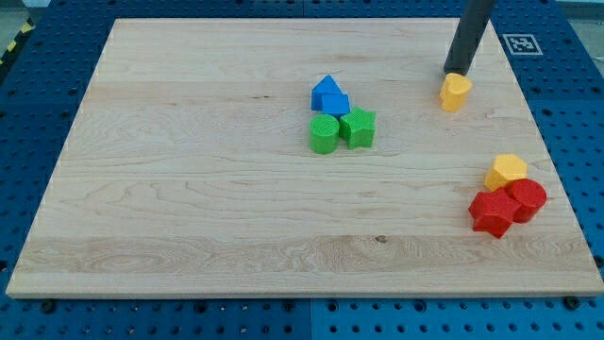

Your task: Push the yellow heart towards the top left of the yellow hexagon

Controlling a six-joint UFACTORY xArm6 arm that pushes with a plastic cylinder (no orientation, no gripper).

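Rod's lower end, the tip (457,72), sits at the upper edge of the yellow heart (455,92), touching it or nearly so; contact cannot be confirmed. The heart lies directly below the tip in the view, on its near side.

No hand on this arm: only a straight dark rod, so nothing to release, clench or grasp. It can only shove.

Yellow heart: upper right part of the bench (189,189), standing alone. Its point seems to face the view's bottom, though the shape is small and hard to read.

Yellow hexagon (507,171): well below the tip and somewhat to its right, near the bench's right edge. It touches a red pair, a red round block (527,199) and a red star-like block (493,212), packed just beneath it.

Key relation: from the tip, heart and hexagon both lie downward in the view, hexagon offset to the right. The spot at the hexagon's top left falls nearly under the heart, a little right. With the tip on the heart's upper side, a push down the view and slightly right looks like the fitting line. Judgement only.

Risk: overshoot would drive the heart into the hexagon and disturb the red pair.

Far to the tip's left and lower: blue block (329,96), green round block (324,134), green star-like block (359,127), clustered and out of the way.
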